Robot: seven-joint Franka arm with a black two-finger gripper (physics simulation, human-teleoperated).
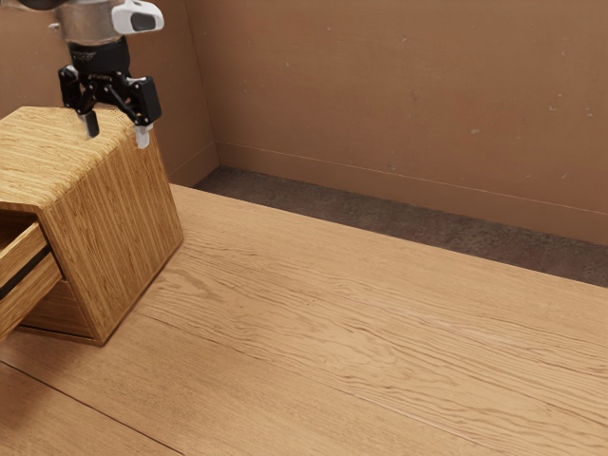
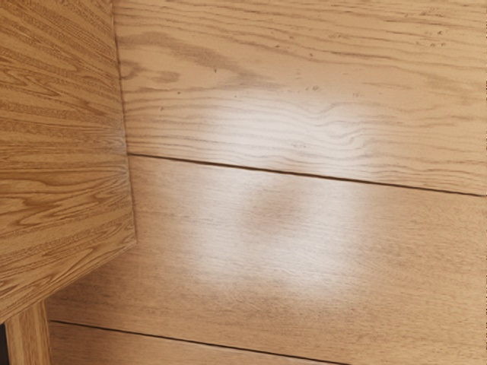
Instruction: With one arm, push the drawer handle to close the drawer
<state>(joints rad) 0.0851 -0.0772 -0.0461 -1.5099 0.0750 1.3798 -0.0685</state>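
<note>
High at the exterior view's upper left, the gripper hangs pointing down by the top edge of the wooden cabinet, its two fingers apart and nothing between them. The drawer sticks out of the cabinet's front at the exterior view's left edge; its handle is out of the picture. In the wrist view the cabinet stands beside the hand, and a strip of the pulled-out drawer shows at its front corner.
The cabinet stands on a wooden table with dark seams between its boards. A brown wall rises beyond the table's far edge, above a dark floor strip.
</note>
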